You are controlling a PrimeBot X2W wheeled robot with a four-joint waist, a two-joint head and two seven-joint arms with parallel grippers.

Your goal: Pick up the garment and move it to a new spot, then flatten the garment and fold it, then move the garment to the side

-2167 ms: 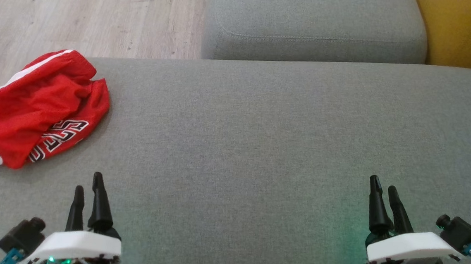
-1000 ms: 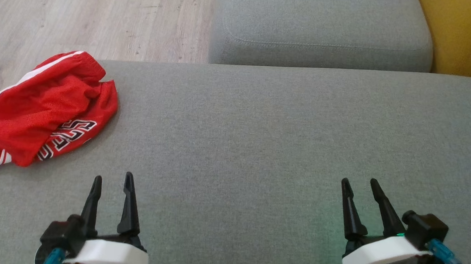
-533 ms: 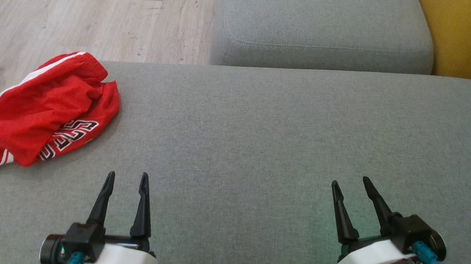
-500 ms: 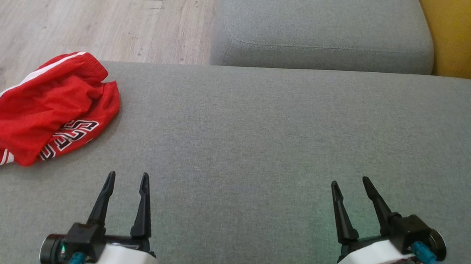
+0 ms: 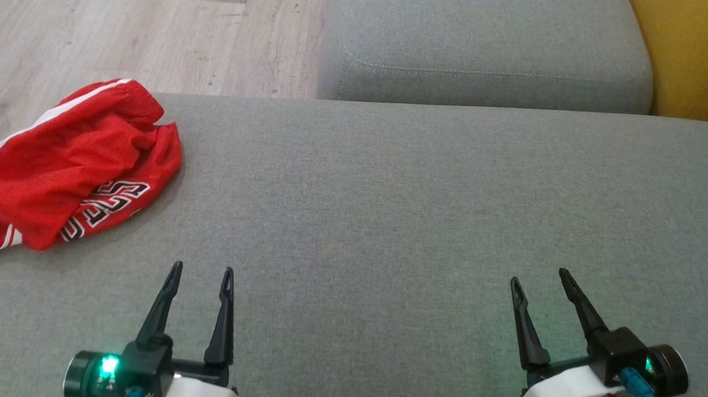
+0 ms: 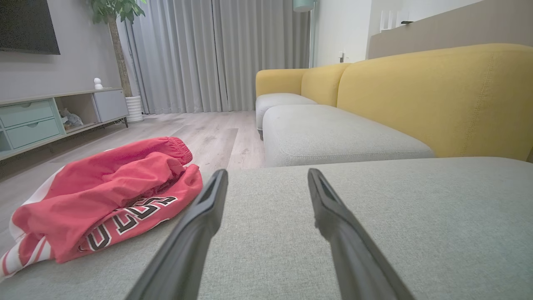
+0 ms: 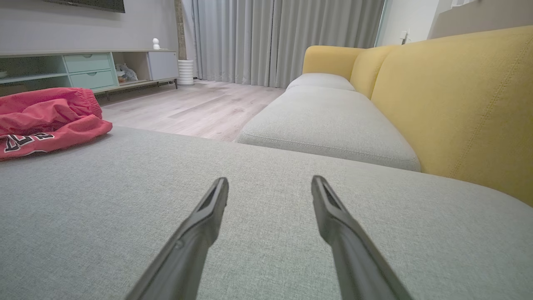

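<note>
A crumpled red garment [image 5: 63, 162] with white stripes and black lettering lies at the far left corner of the grey sofa seat [image 5: 391, 195]. Bare fabric separates it from the left gripper [image 5: 201, 270] near the front edge, fingers spread and empty. The right gripper [image 5: 538, 277], well apart, is likewise spread and empty. Beyond lie a wooden floor [image 5: 93, 12], a second cushion [image 5: 483, 39] and a yellow backrest [image 5: 707, 55].
</note>
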